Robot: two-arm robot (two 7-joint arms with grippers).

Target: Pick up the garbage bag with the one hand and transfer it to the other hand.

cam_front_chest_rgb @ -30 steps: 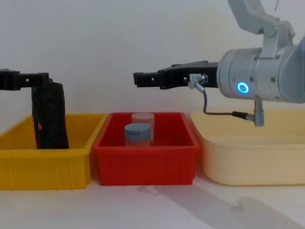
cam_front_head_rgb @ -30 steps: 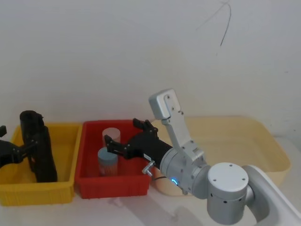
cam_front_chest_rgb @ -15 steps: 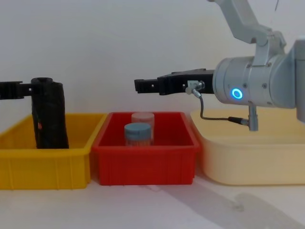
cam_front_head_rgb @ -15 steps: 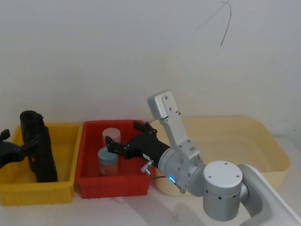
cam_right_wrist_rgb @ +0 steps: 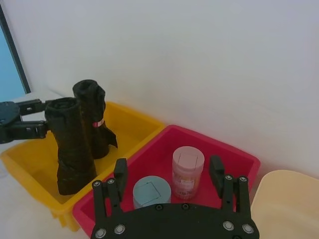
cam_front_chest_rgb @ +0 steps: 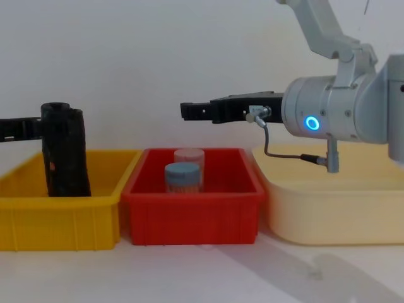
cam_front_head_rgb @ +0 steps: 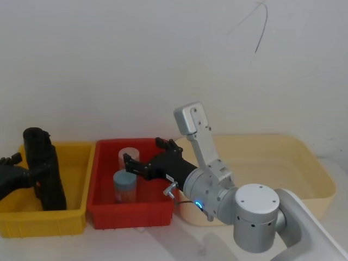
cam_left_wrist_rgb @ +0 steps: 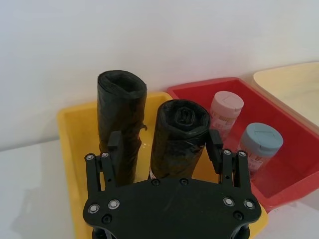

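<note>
Between open left gripper [cam_left_wrist_rgb: 165, 143] fingers [cam_left_wrist_rgb: 215, 148], garbage bag [cam_left_wrist_rgb: 180, 133]

obstacle: second roll [cam_left_wrist_rgb: 121, 114] just beside garbage bag [cam_left_wrist_rgb: 179, 134] | free: air above red bin [cam_front_chest_rgb: 189, 221]

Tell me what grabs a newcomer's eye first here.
The right end effector, open, hangs above the red bin with two jars. In the yellow bin, the open left end effector straddles an upright black bag, with a second roll beside it.
</note>
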